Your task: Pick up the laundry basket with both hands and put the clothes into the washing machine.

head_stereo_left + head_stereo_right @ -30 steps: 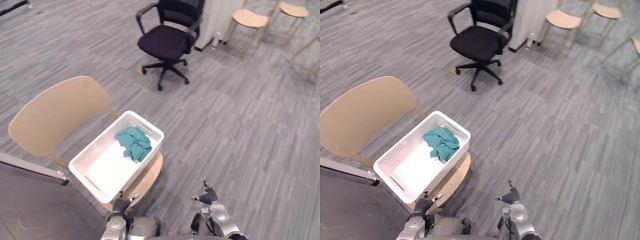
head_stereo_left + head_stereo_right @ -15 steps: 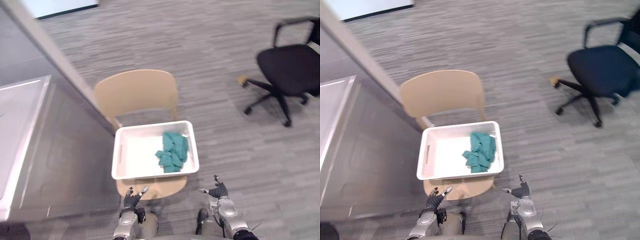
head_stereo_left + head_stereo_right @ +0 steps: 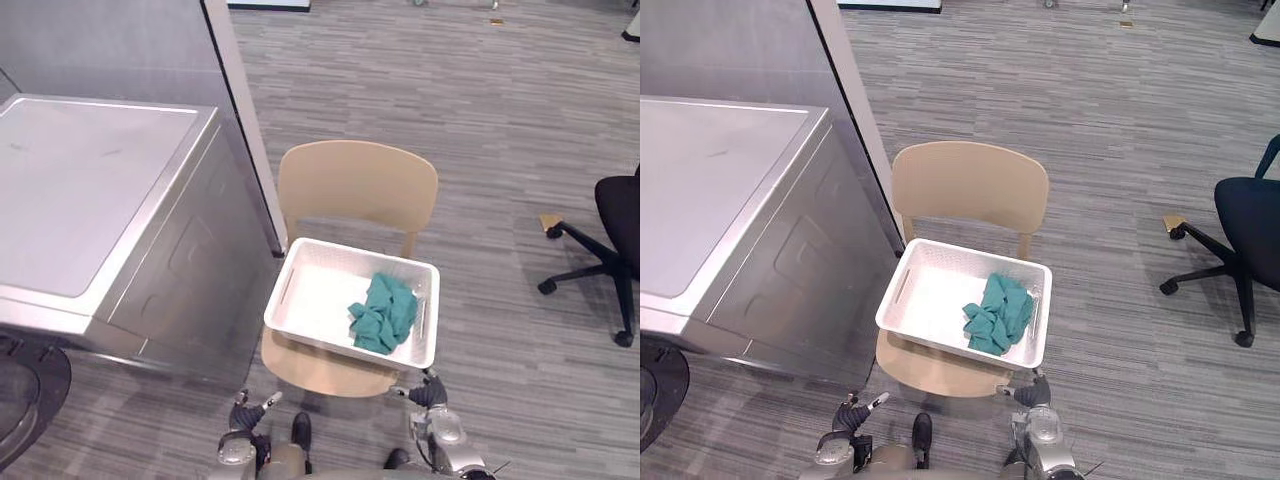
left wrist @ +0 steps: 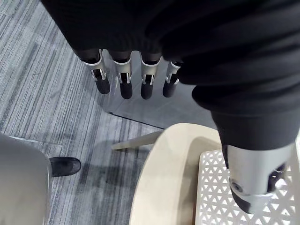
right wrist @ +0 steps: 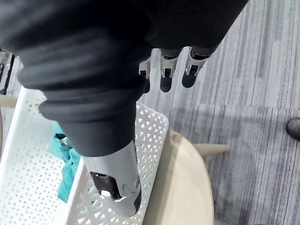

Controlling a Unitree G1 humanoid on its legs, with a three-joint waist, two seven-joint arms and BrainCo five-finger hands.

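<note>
— Left hand (image 4: 123,84) first: hanging low, fingers straight and apart, holding nothing. Same with right hand (image 5: 166,79): spread, empty.

— And the laundry basket (image 3: 340,346)?

— Sitting on the chair (image 3: 355,185) seat just ahead of both hands, roughly between them, untouched. Teal clothes (image 3: 385,312) bunched inside, toward the right hand's end.

— So which step?

— Looks like the approach, before any grasp. Nothing lifted yet.

— Next move?

— Probably reaching forward and outward, one hand to each short end, curling into the handle slots (image 3: 288,286) or under the rim, then lifting level. After that, likely turning toward the washing machine (image 3: 90,190), off beyond the left hand. Worth keeping both grips even, lest the basket tip.
</note>
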